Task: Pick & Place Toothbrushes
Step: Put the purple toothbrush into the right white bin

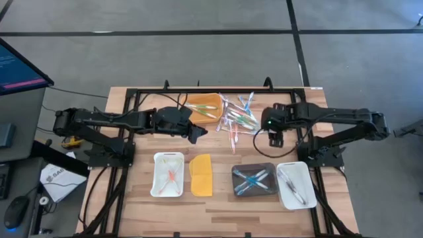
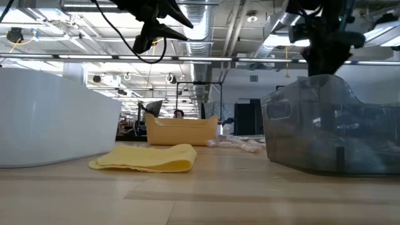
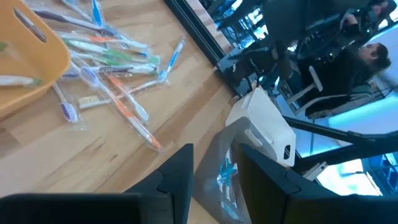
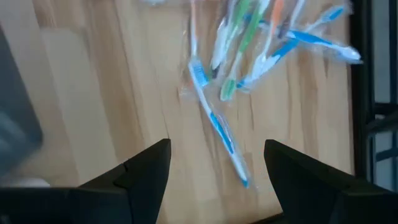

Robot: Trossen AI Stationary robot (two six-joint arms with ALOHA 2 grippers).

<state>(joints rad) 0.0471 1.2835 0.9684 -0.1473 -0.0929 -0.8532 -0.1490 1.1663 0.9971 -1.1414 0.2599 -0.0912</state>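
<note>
A pile of wrapped toothbrushes [image 1: 236,118] in orange, green, blue and white lies on the wooden table toward its far side, also in the left wrist view [image 3: 112,68] and right wrist view [image 4: 249,37]. My right gripper [image 1: 276,137] hangs open above the table just to the near right of the pile. One blue toothbrush [image 4: 217,127] lies on the wood below its fingers [image 4: 149,168], untouched. My left gripper [image 1: 197,134] hovers open left of the pile, with nothing between its fingers [image 3: 180,180].
An orange tray [image 1: 206,106] stands at the far side beside the pile. Along the near edge stand a white tray [image 1: 168,175] with orange brushes, a folded yellow cloth [image 1: 201,175], a dark tray [image 1: 254,182] with blue brushes and a white tray [image 1: 294,185].
</note>
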